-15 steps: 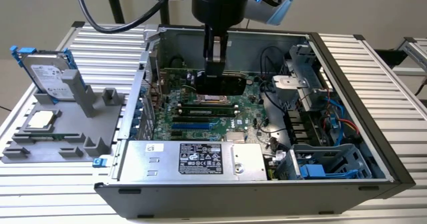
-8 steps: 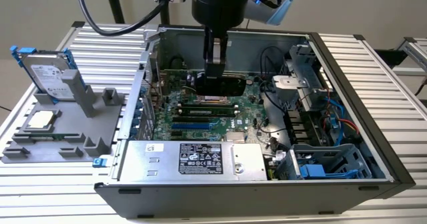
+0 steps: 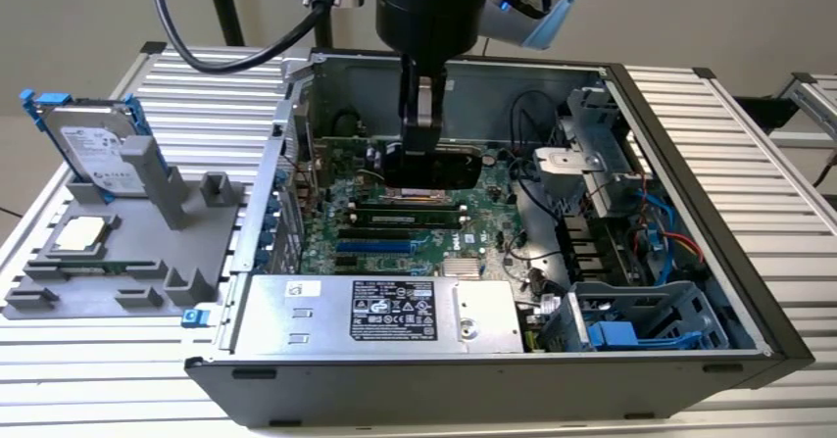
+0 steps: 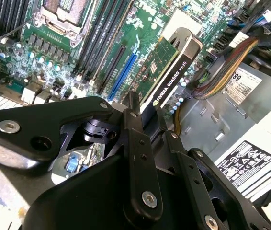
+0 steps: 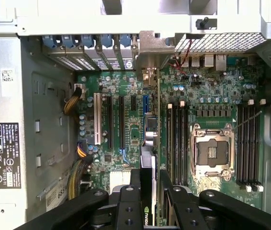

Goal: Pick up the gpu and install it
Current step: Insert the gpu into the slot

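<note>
Reaching into case, exterior view: the arm drops vertically from the top edge into the open computer case (image 3: 680, 213), and its gripper (image 3: 425, 169) holds the gpu (image 3: 438, 170) over the motherboard (image 3: 392, 227).
Fixture, exterior view: the grey holder (image 3: 112, 271) at the exterior view's left carries a hard drive (image 3: 98, 149) and a CPU chip (image 3: 81, 232).
Grip, second wrist view: black fingers (image 4: 138, 143) are clamped on the gpu (image 4: 166, 72), green board and black shroud visible, tilted above the blue slot (image 4: 123, 76).
Alignment, first wrist view: the gpu (image 5: 146, 143) is seen edge-on between the closed fingers (image 5: 134, 191), beside the empty CPU socket (image 5: 212, 153).
</note>
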`<state>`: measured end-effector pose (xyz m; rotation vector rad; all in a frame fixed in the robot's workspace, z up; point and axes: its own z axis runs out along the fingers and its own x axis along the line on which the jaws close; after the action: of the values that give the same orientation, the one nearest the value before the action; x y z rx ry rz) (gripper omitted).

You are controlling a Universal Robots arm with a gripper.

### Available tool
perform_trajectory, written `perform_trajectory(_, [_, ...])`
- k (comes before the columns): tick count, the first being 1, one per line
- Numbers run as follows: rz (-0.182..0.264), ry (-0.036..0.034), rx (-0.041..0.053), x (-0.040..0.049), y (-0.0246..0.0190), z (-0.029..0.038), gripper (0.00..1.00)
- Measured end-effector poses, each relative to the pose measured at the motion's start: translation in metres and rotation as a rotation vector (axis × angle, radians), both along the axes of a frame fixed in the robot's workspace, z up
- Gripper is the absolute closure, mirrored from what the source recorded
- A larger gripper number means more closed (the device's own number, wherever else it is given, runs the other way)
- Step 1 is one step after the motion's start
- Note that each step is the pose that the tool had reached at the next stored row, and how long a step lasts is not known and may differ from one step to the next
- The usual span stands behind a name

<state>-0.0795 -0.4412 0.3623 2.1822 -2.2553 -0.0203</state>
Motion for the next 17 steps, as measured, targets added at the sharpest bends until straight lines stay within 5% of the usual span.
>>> perform_trajectory(17, [0.030, -0.0076, -0.0001, 0.0000, 0.0000, -0.0046, 1.00])
